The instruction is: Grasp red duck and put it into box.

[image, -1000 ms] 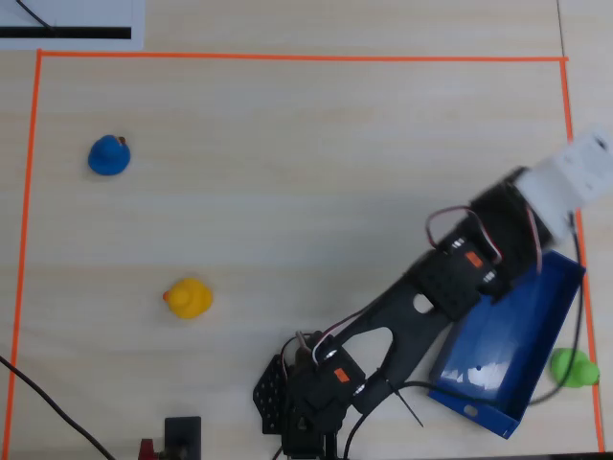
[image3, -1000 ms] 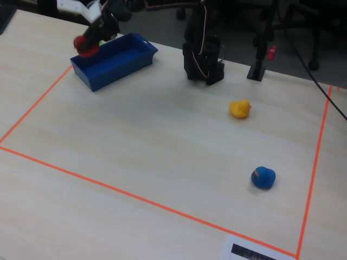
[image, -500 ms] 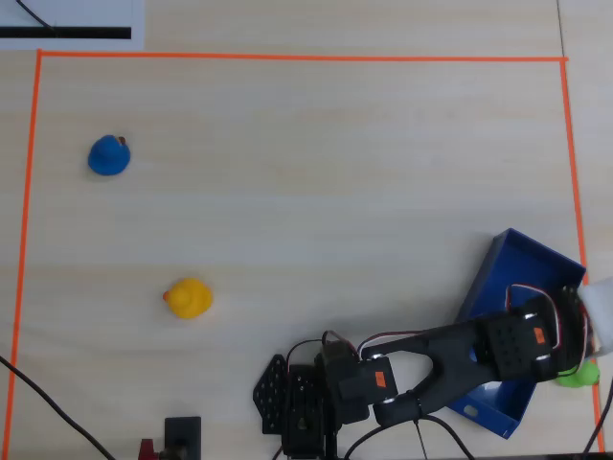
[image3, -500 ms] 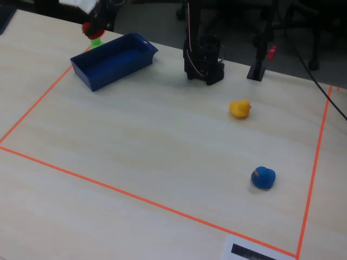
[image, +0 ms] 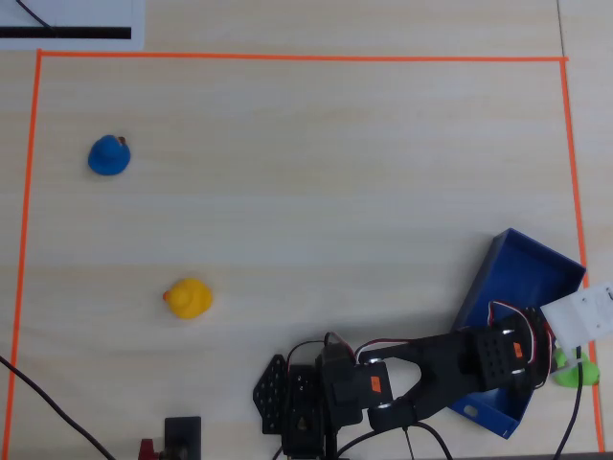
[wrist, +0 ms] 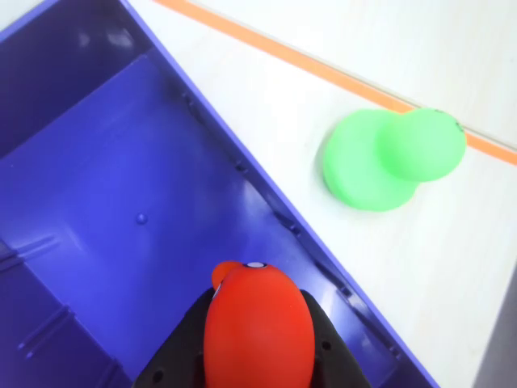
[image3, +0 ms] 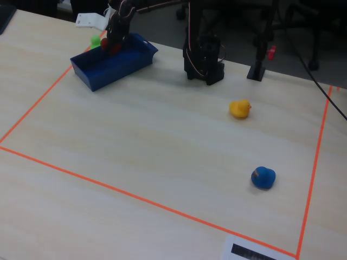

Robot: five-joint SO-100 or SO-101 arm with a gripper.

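Overhead view: black arm reaching toward the right of the picture, gripper [image: 533, 356] hidden under its own wrist housing above the box [image: 536, 264], a long blue tray lying at an angle. Red duck not visible from here. Just beyond the pincer, outside the tray, a green duck [image: 576, 370] on the orange tape line [image: 287, 57]. Well away from the pincer, toward the left of the picture, a yellow duck [image: 189, 298] and a blue duck [image: 109, 155] on the pale wood-grain table [image: 335, 172].

Wrist view: gripper [wrist: 257, 339] clamped on the red duck [wrist: 257, 327] — black fingers pressed against both flanks, the duck's orange beak pointing away from the pincer. Directly beneath and ahead, the box floor [wrist: 121, 210]: glossy blue plastic, smooth, low-walled, with a faint moulded dimple. Off to one side past the near wall, the green duck [wrist: 392, 158], rounded and matte.

Fixed view: gripper [image3: 113, 43] held above the far end of the box [image3: 114, 65], a spot of red between the fingers.

Step in hand, by judgement: releasing the duck inside the tray. Best done by lowering a little first — smooth rounded plastic on a slick floor likely to roll or bounce — and keeping clear of the near wall before parting the fingers.
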